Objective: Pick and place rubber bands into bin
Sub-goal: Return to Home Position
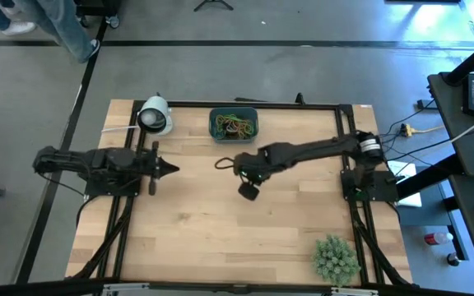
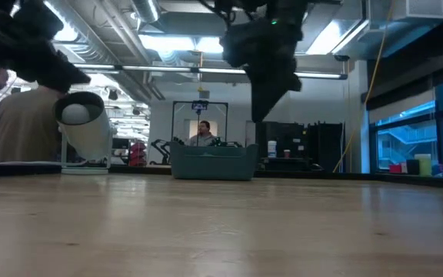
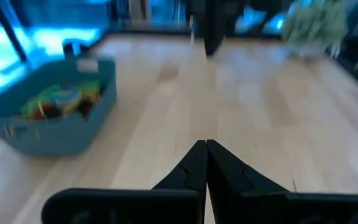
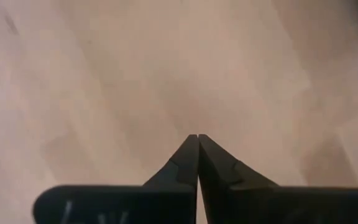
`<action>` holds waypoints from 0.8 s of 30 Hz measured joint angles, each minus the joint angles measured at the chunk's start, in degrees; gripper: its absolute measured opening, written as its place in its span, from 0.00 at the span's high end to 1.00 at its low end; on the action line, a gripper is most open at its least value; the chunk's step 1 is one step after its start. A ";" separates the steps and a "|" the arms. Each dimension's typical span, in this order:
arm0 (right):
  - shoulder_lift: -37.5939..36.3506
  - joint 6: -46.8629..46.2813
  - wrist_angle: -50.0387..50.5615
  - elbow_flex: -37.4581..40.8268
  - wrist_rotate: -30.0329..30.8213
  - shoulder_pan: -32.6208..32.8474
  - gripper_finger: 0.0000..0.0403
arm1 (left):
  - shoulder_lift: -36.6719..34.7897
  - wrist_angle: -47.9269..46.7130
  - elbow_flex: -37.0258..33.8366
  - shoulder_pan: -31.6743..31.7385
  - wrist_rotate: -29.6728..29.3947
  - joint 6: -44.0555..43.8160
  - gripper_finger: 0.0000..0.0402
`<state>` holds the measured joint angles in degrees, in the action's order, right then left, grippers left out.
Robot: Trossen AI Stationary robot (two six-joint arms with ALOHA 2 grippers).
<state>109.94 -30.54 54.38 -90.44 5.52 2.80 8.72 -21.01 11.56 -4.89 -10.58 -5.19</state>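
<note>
Rubber bands, thin floppy red, orange, yellow and green loops (image 1: 234,125), lie tangled, pointing no single way, in the small teal-blue plastic bin (image 1: 211,123) at the wooden bench's (image 1: 220,238) 12 o'clock edge, the bin's long axis running 9-to-3. You see none outside it, so sorting looks finished. Your left hand (image 1: 174,169) and right hand (image 4: 197,135) are pinched together, empty.

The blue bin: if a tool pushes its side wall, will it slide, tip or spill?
The bin would probably slide rather than tip: it sits low and wide on the smooth wooden table. It is likely light, since it holds only thin rubber bands, so a gentle push may move it. Spilling seems unlikely: no bands show above its rim.
</note>
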 joint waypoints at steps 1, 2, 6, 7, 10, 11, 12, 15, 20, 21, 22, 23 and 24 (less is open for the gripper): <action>-0.85 -1.07 -1.27 1.44 0.04 0.74 0.98 | -2.83 0.45 -0.72 0.00 0.17 0.81 1.00; -1.87 -2.20 -2.48 2.93 0.07 1.41 0.98 | -5.58 1.56 -1.54 0.00 0.57 1.27 1.00; -6.00 -2.34 -7.87 8.54 0.03 3.39 0.97 | -8.69 6.63 -3.73 0.16 5.34 2.97 1.00; -7.08 -2.16 -9.25 9.77 -0.02 3.72 0.97 | -8.33 7.48 -3.76 0.17 7.38 3.59 1.00; -10.74 -1.72 -13.43 13.67 0.02 4.01 0.97 | -8.19 10.71 -5.94 0.66 8.75 4.50 1.00; -11.88 -1.60 -14.74 14.82 0.04 4.01 0.97 | -8.70 12.72 -7.07 0.89 8.79 4.44 1.00; -12.99 -1.14 -16.22 16.01 0.05 3.99 0.97 | -8.69 16.07 -8.37 1.06 8.66 3.97 1.00; -16.77 -0.11 -18.35 19.83 0.13 3.94 0.97 | -8.69 21.93 -11.07 1.74 7.98 3.05 1.00; -23.39 3.84 -21.05 25.89 -0.01 3.97 0.97 | -8.73 22.00 -11.11 2.62 7.69 7.14 1.00; -24.65 4.54 -21.71 26.99 0.00 3.86 0.97 | -8.67 22.14 -11.11 2.82 6.87 7.95 1.00; -26.14 5.64 -22.19 28.23 -0.07 3.73 0.97 | -8.38 22.25 -11.11 3.04 6.28 8.30 1.00; -27.42 6.95 -22.32 29.48 -0.02 3.66 0.97 | -8.06 22.46 -11.11 3.21 5.68 8.28 1.00; -28.69 8.04 -23.05 30.52 -0.06 3.60 0.97 | -8.05 22.59 -11.11 3.28 4.83 8.01 1.00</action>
<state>81.25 -22.50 31.33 -59.92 5.46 6.39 0.67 1.58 0.45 -1.61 -5.75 2.83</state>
